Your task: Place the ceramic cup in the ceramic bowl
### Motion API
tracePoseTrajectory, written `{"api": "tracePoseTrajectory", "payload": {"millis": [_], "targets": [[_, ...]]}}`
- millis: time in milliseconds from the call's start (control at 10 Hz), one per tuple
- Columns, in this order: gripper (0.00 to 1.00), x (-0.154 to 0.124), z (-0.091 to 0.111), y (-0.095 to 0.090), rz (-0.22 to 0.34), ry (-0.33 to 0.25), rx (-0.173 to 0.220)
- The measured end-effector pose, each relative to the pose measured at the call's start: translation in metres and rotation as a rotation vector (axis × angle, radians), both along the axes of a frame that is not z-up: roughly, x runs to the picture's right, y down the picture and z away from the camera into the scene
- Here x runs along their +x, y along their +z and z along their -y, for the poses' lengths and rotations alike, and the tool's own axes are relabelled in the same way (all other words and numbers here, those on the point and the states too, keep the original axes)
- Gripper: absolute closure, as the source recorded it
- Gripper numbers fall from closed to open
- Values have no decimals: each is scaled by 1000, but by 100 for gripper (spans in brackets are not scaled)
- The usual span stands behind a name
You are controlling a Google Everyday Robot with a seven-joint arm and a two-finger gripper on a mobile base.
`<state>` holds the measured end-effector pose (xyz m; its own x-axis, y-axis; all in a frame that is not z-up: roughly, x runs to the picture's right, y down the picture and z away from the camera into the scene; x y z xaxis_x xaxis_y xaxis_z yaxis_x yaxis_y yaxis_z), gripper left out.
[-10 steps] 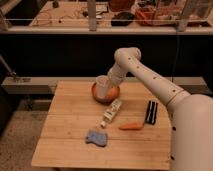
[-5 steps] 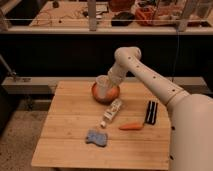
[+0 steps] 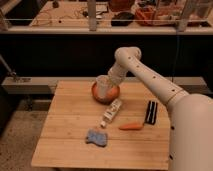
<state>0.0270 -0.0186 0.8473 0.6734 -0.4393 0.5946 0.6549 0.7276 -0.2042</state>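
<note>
The white ceramic cup (image 3: 102, 86) is upright over the orange-brown ceramic bowl (image 3: 113, 94) at the back middle of the wooden table (image 3: 65, 125), its lower part inside the bowl's rim. My gripper (image 3: 106, 80) is at the cup's top, at the end of the white arm reaching in from the right. Whether the cup rests on the bowl's floor is hidden.
A white bottle lies just in front of the bowl. An orange carrot (image 3: 132, 126) and a black bar-shaped object (image 3: 150, 112) lie to the right. A blue-grey object (image 3: 96, 137) lies near the front. A dark counter stands behind the table.
</note>
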Motion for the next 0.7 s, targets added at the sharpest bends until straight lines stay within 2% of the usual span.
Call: {"api": "tracePoseTrajectory", "payload": {"millis": [200, 400, 700], "targets": [[81, 0, 0, 1, -2, 3, -2], [76, 1, 1, 1, -4, 6, -3], [76, 1, 2, 2, -8, 9, -6]]}}
